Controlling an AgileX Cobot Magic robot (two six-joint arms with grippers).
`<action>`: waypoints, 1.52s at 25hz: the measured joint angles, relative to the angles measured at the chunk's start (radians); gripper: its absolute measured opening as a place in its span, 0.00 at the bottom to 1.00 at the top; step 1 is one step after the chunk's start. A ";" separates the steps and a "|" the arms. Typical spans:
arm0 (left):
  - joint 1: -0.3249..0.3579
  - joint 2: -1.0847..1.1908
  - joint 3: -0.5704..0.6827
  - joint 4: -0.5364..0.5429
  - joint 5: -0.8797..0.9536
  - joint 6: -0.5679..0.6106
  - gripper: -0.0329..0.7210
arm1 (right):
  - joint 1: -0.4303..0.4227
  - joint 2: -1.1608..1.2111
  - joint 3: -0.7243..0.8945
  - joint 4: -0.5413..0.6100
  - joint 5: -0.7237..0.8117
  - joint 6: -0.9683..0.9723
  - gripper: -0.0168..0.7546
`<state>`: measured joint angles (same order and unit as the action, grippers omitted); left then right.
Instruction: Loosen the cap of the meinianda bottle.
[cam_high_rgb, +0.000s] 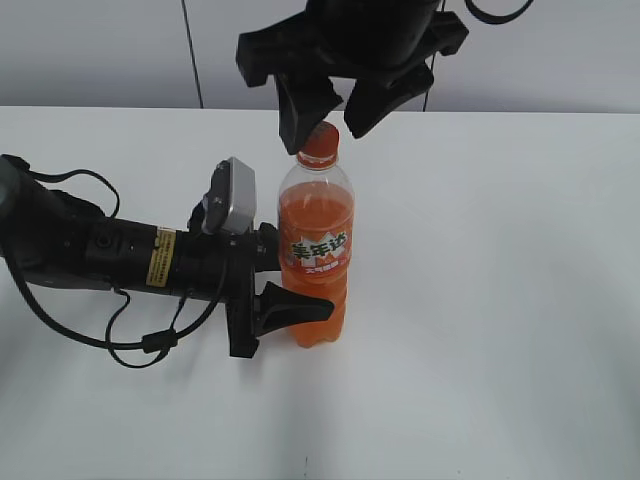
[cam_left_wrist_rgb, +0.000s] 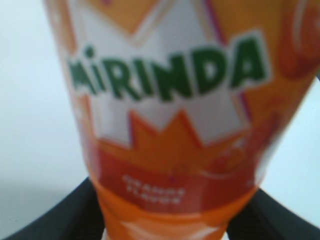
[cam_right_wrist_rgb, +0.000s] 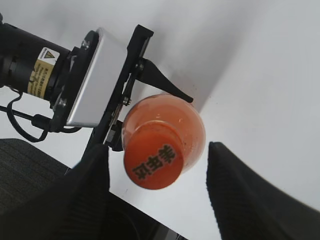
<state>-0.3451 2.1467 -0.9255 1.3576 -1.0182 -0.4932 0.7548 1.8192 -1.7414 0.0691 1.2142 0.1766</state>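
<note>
The meinianda bottle (cam_high_rgb: 316, 255) stands upright on the white table, full of orange drink. Its orange cap (cam_high_rgb: 321, 143) sits on the neck. My left gripper (cam_high_rgb: 283, 283) is shut on the bottle's lower body from the left. In the left wrist view the bottle's label (cam_left_wrist_rgb: 175, 100) fills the frame between the two dark jaws. My right gripper (cam_high_rgb: 322, 115) hangs open just above the cap, one finger on each side. In the right wrist view the cap (cam_right_wrist_rgb: 154, 157) lies between the open fingers (cam_right_wrist_rgb: 157, 185), closer to the left one, with dark characters on its top.
The left arm (cam_high_rgb: 110, 250) lies along the table with loose cables (cam_high_rgb: 120, 340) at the left. A white wall runs behind the table's far edge (cam_high_rgb: 500, 110). White tabletop (cam_high_rgb: 500, 300) extends to the right and front.
</note>
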 joint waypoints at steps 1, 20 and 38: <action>0.000 0.000 0.000 0.000 0.000 0.000 0.59 | 0.000 0.001 0.000 0.000 -0.001 0.000 0.62; 0.000 0.000 0.000 0.001 0.000 0.000 0.59 | 0.000 0.017 -0.001 0.003 -0.004 -0.226 0.37; 0.000 -0.001 0.000 -0.001 0.003 -0.001 0.59 | 0.000 0.018 -0.003 -0.014 -0.001 -1.292 0.37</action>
<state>-0.3451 2.1456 -0.9255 1.3564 -1.0152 -0.4944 0.7548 1.8376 -1.7444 0.0549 1.2133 -1.1155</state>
